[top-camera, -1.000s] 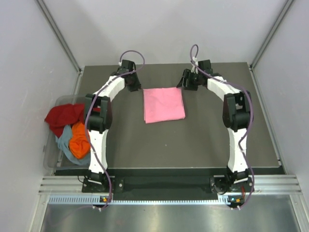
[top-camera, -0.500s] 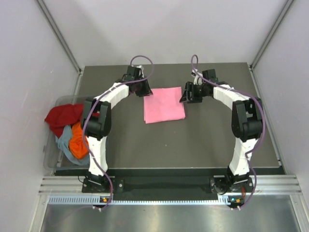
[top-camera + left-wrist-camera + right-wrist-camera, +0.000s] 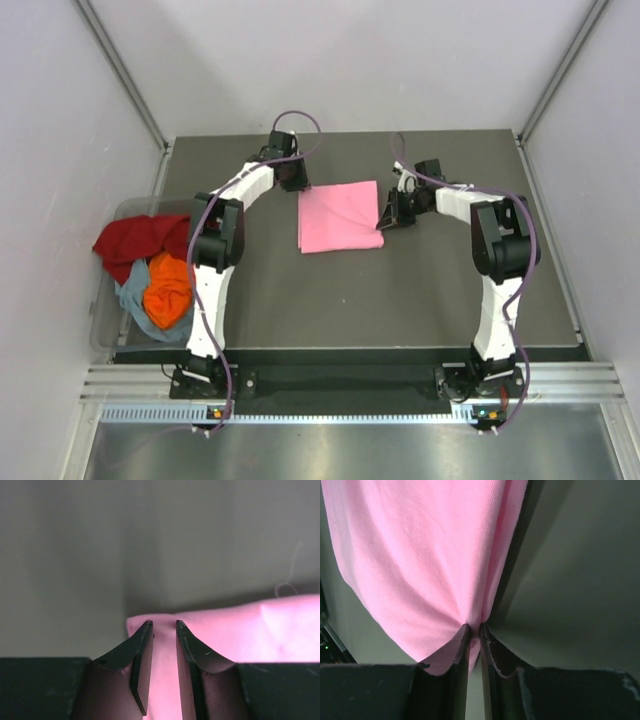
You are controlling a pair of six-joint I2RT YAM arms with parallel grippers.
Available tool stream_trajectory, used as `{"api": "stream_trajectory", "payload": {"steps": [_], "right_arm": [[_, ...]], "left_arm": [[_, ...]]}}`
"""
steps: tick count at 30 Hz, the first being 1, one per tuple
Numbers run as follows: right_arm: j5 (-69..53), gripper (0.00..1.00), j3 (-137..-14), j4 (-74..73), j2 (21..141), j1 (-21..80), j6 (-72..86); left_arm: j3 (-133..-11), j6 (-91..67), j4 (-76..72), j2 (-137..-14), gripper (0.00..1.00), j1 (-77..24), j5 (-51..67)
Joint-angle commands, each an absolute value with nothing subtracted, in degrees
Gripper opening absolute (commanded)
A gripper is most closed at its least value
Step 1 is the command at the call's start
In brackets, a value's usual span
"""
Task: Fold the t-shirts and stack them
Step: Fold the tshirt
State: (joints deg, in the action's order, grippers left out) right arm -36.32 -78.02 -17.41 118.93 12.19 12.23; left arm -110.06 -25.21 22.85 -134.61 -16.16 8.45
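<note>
A bright pink t-shirt (image 3: 340, 215) lies folded into a rectangle in the middle of the dark table. My left gripper (image 3: 298, 185) sits at its far left corner. In the left wrist view its jaws (image 3: 164, 624) stand apart astride that corner, with pink cloth (image 3: 250, 630) showing through the gap, so it is open. My right gripper (image 3: 385, 218) is at the shirt's right edge. In the right wrist view its tips (image 3: 474, 626) are shut on a pinched fold of the pink cloth (image 3: 420, 555), which is drawn up off the table.
A clear plastic bin (image 3: 105, 325) stands off the table's left edge. It holds a dark red t-shirt (image 3: 130, 240), an orange one (image 3: 168, 290) and a grey-blue one (image 3: 128, 295), all crumpled. Grey walls close in on both sides and at the back.
Both arms have moved a short way at the pink t-shirt. The right gripper has shut on its right edge. The left has reached the far left corner.
</note>
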Motion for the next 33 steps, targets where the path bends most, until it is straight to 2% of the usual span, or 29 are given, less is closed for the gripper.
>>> {"api": "stream_trajectory", "payload": {"steps": [1, 2, 3, 6, 10, 15, 22, 29, 32, 33], "right_arm": [[-37.18, 0.15, -80.06, -15.20, 118.39, 11.34, 11.95], [-37.18, 0.20, -80.42, -16.25, 118.13, 11.34, 12.21], [-37.18, 0.30, -80.51, -16.43, 116.65, 11.25, 12.48], [-36.91, 0.45, -80.24, -17.40, 112.96, 11.34, 13.10], [-36.39, 0.51, -78.15, -18.63, 109.17, 11.51, 13.18], [-36.30, 0.58, -75.24, -19.78, 107.50, 11.78, 11.43], [-37.26, 0.59, -71.63, -18.37, 107.84, 12.22, 10.72], [-37.88, 0.55, -68.47, -13.98, 109.95, 12.39, 11.43], [-37.44, 0.41, -66.89, -11.78, 110.83, 12.39, 12.13], [-37.18, 0.32, -66.36, -11.34, 111.27, 12.48, 12.22]], "left_arm": [[-113.29, -23.11, 26.72, -135.62, 0.30, -14.77, 6.77], [-113.20, -23.20, 27.15, -134.92, 0.30, -14.77, 6.85], [-113.03, -23.20, 27.25, -134.04, 0.31, -14.77, 7.03], [-112.94, -23.03, 29.95, -129.04, 0.32, -14.77, 7.03], [-107.77, -23.55, 30.85, -119.04, 0.33, -15.73, 11.06], [-93.54, -24.17, 30.76, -109.27, 0.34, -18.98, 11.16], [-74.91, -26.89, 24.53, -103.62, 0.38, -19.77, 13.70], [-67.33, -28.12, 19.34, -108.28, 0.33, -21.09, 13.27], [-64.87, -28.56, 17.94, -109.25, 0.31, -21.36, 12.66], [-64.43, -28.65, 17.32, -109.34, 0.29, -21.44, 12.40]]}}
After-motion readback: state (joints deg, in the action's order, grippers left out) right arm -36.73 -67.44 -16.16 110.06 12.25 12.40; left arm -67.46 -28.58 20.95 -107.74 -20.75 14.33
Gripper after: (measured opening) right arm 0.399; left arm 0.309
